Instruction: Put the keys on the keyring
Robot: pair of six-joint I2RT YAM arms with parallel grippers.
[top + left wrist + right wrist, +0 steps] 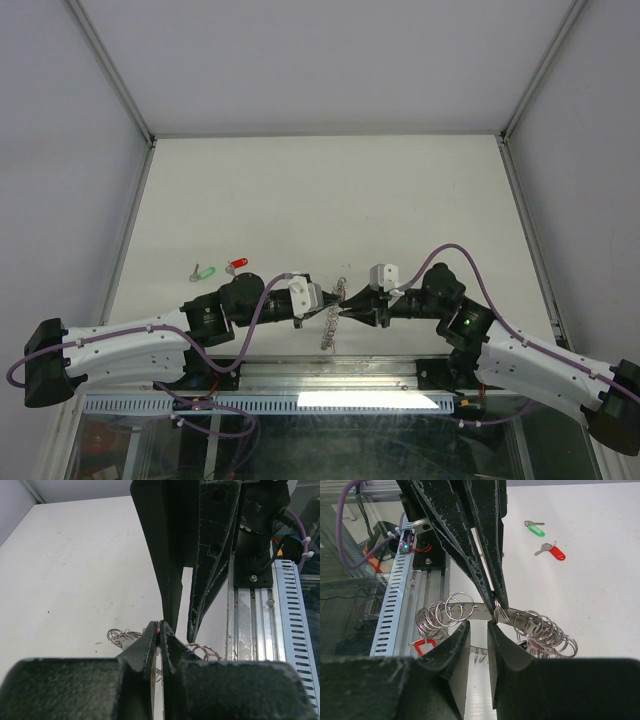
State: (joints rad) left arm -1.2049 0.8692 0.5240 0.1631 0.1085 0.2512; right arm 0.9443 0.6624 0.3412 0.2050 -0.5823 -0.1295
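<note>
The left pincer (159,629) is closed tight on one thin loop (500,614) of the fringe around the keyring (480,611). The ring hangs from that pinch at the lower centre of the right wrist view, apparently clear of the surface (590,605). The right pincer (477,627) sits just below the ring's flat band with its jaws a narrow gap apart, and nothing shows between them.

The main risk is the grip. The loop is wire-thin and held only at the fingertips, so any twist or knock from the right pincer could make it slip or pivot, and the whole keyring would probably drop. The two pincers are almost tip to tip, so a small error in closing could drive finger against finger or catch the wrong loop. The fringe is crowded, which makes singling out one loop hard.

No key is in either pincer. The green key (536,529) and red key (555,552) lie on the surface in the upper right of that view, well apart from the ring. Reaching for them means leaving the ring on that single hold.
</note>
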